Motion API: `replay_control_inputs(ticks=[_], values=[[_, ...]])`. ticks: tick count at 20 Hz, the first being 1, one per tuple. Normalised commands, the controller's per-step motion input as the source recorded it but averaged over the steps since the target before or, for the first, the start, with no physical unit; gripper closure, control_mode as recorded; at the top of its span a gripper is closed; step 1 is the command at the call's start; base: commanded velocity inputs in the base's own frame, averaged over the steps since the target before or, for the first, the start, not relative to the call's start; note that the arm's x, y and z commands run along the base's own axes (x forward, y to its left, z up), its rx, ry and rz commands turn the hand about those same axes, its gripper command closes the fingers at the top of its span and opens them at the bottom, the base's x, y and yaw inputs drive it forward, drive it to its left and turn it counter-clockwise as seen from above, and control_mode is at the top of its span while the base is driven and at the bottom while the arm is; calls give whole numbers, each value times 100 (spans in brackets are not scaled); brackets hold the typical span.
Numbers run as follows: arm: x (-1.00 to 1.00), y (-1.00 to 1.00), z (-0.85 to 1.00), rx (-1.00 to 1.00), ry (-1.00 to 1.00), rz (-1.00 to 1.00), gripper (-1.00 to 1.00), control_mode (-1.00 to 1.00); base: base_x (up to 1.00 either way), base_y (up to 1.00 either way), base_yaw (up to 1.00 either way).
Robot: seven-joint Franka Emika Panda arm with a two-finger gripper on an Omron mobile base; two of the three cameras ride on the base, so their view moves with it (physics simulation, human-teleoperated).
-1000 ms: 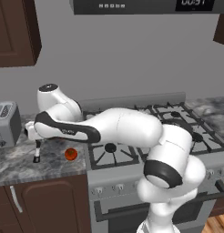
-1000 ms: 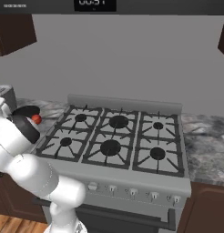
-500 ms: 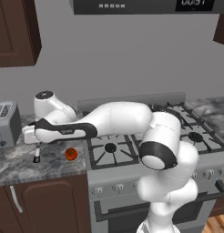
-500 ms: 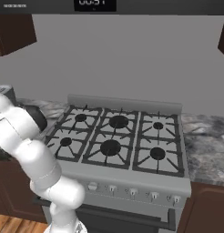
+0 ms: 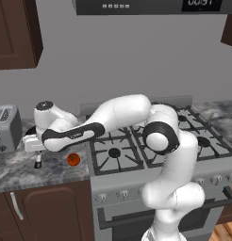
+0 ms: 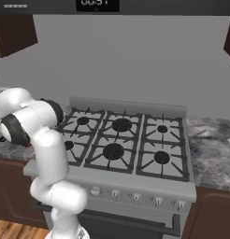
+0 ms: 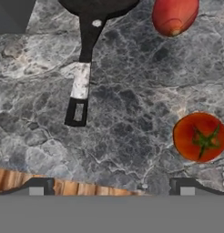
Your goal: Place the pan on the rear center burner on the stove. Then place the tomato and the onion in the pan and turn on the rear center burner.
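Looking down along the hand, you have the two-finger gripper (image 7: 111, 185) spread wide with nothing between its dark finger tips (image 7: 40, 184), hanging over the mottled grey marble countertop (image 7: 127, 136) at its front edge. Nearest to you on that counter, off toward the right tip, sits the small orange-red tomato (image 7: 201, 137) with its dark green stem spot facing up. Beyond the left tip lies the thin dark handle with a pale band (image 7: 80, 86) of the small round black frying pan (image 7: 98, 5); the handle points back at the hand, and you see just the near rim of the pan at the top edge. Beside the pan, apart from it, is the smooth pinkish-red onion (image 7: 174, 16).

From the left base view you see the white arm stretched left across the steel-grey gas stove (image 5: 136, 155), with the tomato (image 5: 73, 159) on the counter just left of the stove's front corner. Further left stands a silver toaster (image 5: 5, 127). The large black rear center burner (image 6: 122, 124) sits bare under its grey grate
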Motion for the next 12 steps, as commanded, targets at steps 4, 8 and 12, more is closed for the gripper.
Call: replay_control_inputs(ticks=[4,8,12], values=[[25,25,-20,-5,0,0,-100,-100,0,0,0],[29,26,-15,-4,0,0,-100,-100,0,0,0],[34,18,-23,-4,0,0,-100,-100,0,0,0]])
